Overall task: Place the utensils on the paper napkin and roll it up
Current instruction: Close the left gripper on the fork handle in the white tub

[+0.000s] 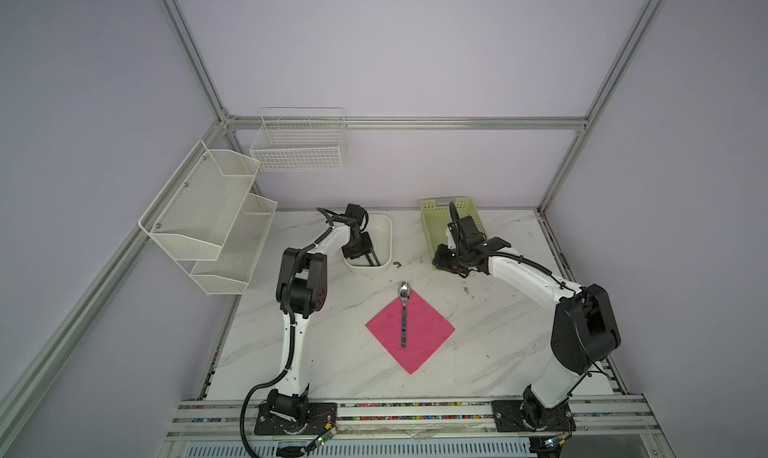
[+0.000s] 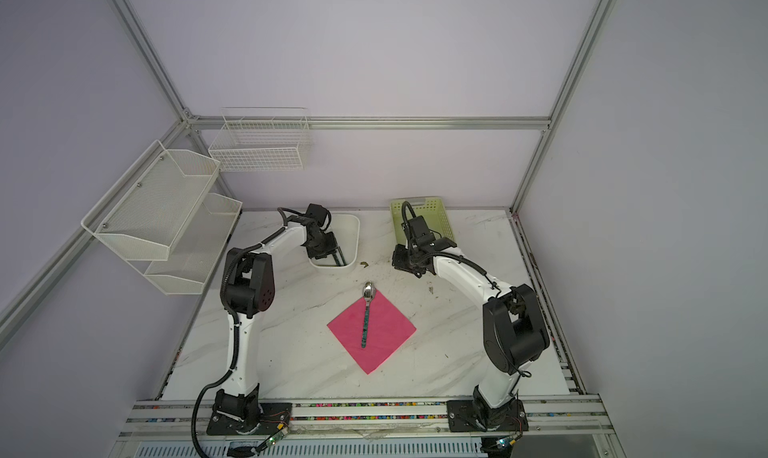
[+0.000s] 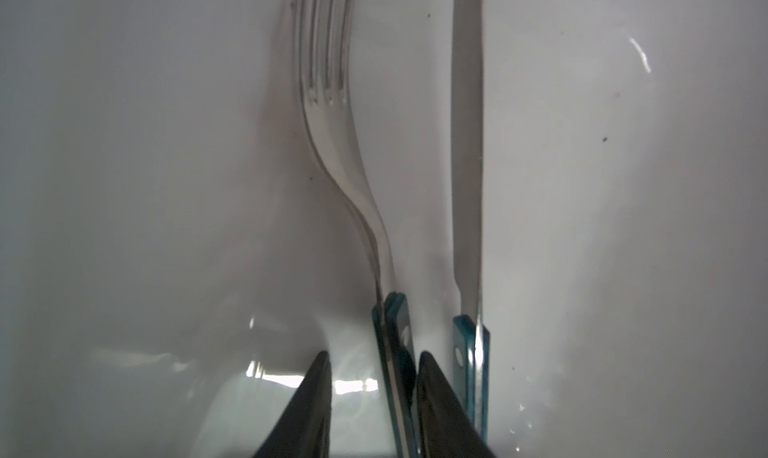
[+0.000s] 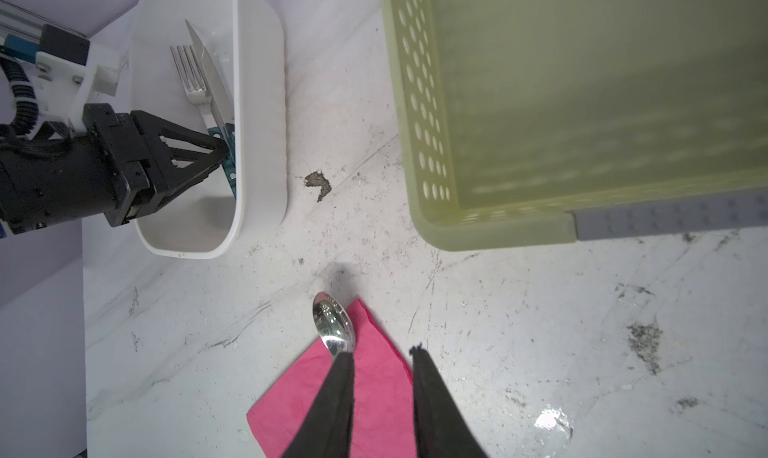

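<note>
Rail [image 1: 415, 412] of aluminium along the surface's front edge carries both arm bases. Behind it we see a white marble-look tabletop [image 1: 332, 352], scuffed, with dark specks and a brown crumb [image 4: 319, 184] toward the back. Pale lilac walls [image 1: 415, 61] and a metal frame [image 1: 415, 123] box it in. Mesh shelves [image 1: 208, 202] hang on the left wall, a wire basket [image 1: 299, 144] on the back wall.

Pink napkin [image 1: 428, 331] lies mid-surface, turned corner-on. Spoon [image 1: 404, 323] rests on it, bowl poking past the corner facing the back edge. White tub [image 1: 384, 231] near the back edge, left of middle, holds fork [image 3: 332, 123] and knife [image 3: 467, 144]. Left gripper [image 3: 372, 356] is down in it, jaws parted around the fork handle, gap showing on one side. Green basket [image 1: 430, 223] sits at the back edge, right of middle. Right gripper [image 4: 382, 352] hangs just in front of it, jaws apart, empty.
</note>
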Robot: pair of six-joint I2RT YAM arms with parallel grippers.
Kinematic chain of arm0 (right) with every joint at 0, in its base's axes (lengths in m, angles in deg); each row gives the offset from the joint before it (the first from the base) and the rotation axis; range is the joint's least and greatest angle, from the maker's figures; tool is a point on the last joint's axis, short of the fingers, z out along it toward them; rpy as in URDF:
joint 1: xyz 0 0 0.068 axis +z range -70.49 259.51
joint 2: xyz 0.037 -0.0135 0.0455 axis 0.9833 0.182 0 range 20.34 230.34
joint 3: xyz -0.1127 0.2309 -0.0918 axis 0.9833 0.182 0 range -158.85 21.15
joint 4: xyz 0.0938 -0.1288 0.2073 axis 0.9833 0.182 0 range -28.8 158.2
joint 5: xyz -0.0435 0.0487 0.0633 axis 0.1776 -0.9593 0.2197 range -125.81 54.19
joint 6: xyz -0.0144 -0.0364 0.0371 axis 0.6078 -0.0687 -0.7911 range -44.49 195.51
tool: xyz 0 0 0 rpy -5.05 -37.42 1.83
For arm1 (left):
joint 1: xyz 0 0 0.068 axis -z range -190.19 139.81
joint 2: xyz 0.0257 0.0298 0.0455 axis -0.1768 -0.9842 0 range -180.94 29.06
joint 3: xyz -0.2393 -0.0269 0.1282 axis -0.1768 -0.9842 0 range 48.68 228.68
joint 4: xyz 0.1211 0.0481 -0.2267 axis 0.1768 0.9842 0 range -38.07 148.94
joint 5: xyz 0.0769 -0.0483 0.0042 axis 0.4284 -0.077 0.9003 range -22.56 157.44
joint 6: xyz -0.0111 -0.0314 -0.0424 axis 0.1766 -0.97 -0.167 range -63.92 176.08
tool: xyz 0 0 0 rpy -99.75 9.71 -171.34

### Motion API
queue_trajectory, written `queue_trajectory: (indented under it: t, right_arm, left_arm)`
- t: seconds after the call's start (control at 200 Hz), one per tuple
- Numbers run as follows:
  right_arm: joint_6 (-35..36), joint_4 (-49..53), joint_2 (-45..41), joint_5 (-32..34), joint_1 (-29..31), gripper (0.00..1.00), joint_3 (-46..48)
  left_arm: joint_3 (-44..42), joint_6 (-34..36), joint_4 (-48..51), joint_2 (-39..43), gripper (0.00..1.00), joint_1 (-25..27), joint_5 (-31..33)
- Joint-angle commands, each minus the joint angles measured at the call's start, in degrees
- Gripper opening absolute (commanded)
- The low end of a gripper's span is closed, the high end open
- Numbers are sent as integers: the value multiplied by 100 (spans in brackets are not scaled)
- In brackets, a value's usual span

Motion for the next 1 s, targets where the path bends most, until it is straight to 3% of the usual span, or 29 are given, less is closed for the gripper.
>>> queue_trajectory:
  t: [0.0, 0.635, 0.995]
  right_arm:
    - [38, -55, -54, -40, -34, 28, 78]
    - [-6, -38, -98, -53, -48, 27, 46]
    - [-24, -28, -156, -40, -48, 27, 70]
  left_arm:
    - [620, -57, -218, -75, 31, -97, -181]
    - [338, -355, -845, -203, 21, -216, -468]
    - [211, -333, -881, -163, 23, -216, -564]
